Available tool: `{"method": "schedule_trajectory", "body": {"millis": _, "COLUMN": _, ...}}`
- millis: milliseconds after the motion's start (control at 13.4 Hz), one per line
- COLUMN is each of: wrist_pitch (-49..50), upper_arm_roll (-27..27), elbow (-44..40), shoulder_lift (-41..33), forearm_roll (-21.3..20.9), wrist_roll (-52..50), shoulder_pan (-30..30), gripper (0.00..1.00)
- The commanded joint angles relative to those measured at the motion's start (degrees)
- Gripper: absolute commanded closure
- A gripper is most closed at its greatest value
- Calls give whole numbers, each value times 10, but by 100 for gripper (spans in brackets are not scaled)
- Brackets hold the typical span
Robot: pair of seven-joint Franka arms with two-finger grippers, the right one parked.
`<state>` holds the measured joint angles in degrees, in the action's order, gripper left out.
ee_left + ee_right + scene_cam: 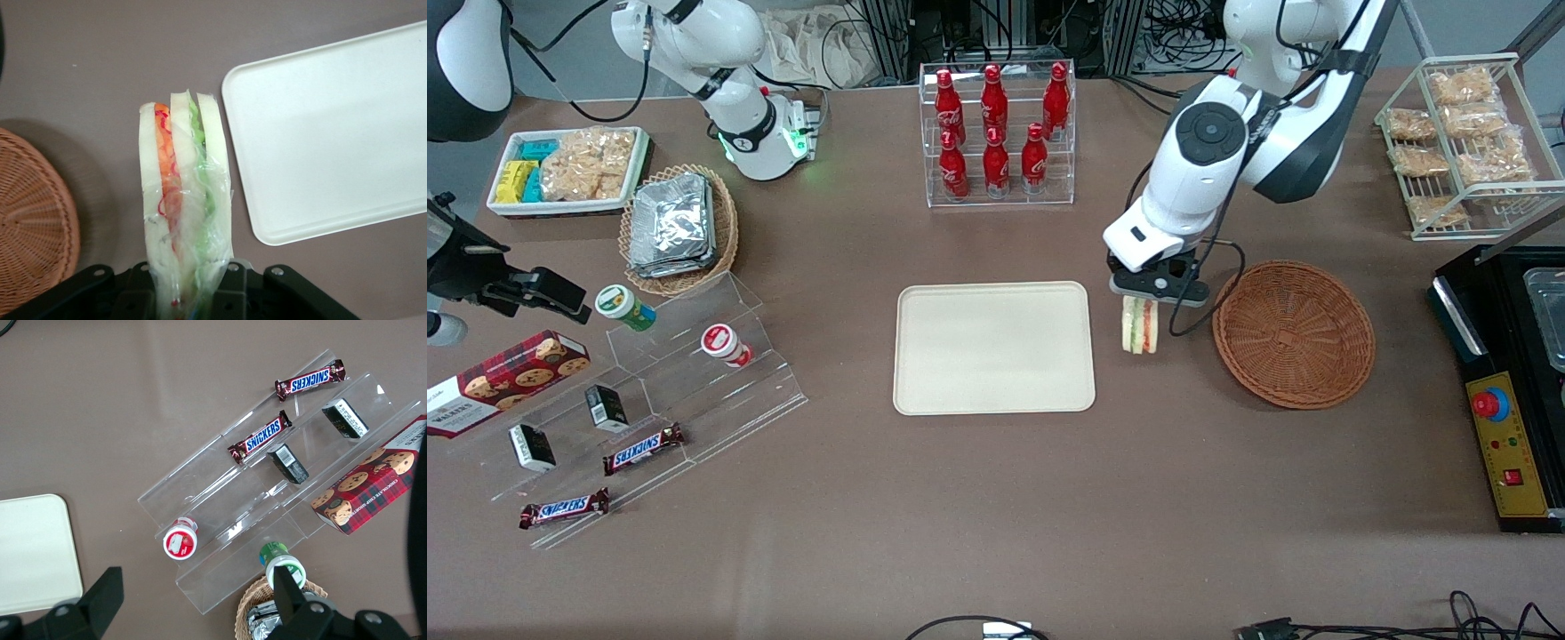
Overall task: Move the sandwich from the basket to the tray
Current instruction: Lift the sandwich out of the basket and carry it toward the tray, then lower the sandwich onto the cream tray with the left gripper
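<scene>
The gripper (1149, 296), jaws closed on the sandwich (1139, 325), hangs over bare surface between the basket (1294, 333) and the tray (994, 348) edge.

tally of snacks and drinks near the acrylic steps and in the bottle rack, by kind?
Cola bottles: 6
Snickers bars: 2
Small black boxes: 2
Lidded cups: 2
Cookie box: 1
Total: 13
Apart from these, the gripper holds the sandwich between basket and tray.
</scene>
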<state>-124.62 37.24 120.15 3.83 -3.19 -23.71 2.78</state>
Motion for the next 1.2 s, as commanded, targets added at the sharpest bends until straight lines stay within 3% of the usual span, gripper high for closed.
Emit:
{"method": "schedule_trajectory", "body": {"millis": 0, "wrist_pitch": -25, "upper_arm_roll": 1, "elbow": -22, "shoulder_lift": 44, "forearm_roll": -36, "wrist_roll": -61, "shoulder_pan": -37, "gripper": 100}}
{"method": "schedule_trajectory", "body": {"millis": 748, "wrist_pitch": -34, "upper_arm_roll": 0, "elbow": -124, "shoulder_lift": 253, "forearm_roll": -237, "wrist_roll": -251, "shoulder_pan": -122, "gripper": 100}}
{"method": "schedule_trajectory", "body": {"millis": 1122, "wrist_pitch": -37, "upper_arm_roll": -1, "elbow": -144, "shoulder_lift": 304, "forearm_roll": -271, "wrist_roll": -274, "shoulder_pan": -135, "gripper": 100}}
